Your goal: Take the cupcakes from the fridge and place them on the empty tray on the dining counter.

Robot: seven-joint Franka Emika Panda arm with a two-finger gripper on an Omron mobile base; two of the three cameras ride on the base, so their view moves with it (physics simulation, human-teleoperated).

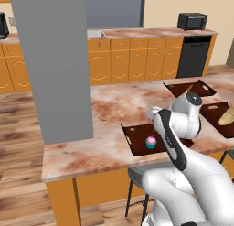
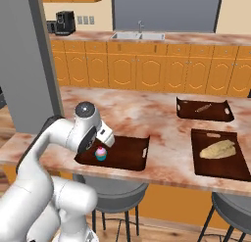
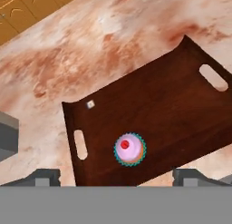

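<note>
A pink-frosted cupcake [image 3: 129, 149] in a teal wrapper stands upright on the empty tray [image 3: 172, 109], near the tray's front edge and closer to one handle slot. This dark brown tray [image 1: 135, 136] lies on the dining counter [image 1: 114, 110], close to its near edge. My gripper [image 3: 117, 177] hovers straight above the cupcake, open, its two fingertips [image 3: 45, 175] spread wide with nothing between them. From the right base view the hand [image 2: 104, 140] hangs just over the cupcake [image 2: 100, 153] without touching it. I cannot tell whether the tall grey block is the fridge.
Two more brown trays lie on the counter's right part, one with a tan loaf [image 2: 218, 149] and one with a thin stick [image 2: 203, 108]. Stools [image 2: 113, 189] stand under the near edge. A tall grey block [image 1: 50, 60] rises at the counter's left end. Orange cabinets [image 1: 132, 60] line the back.
</note>
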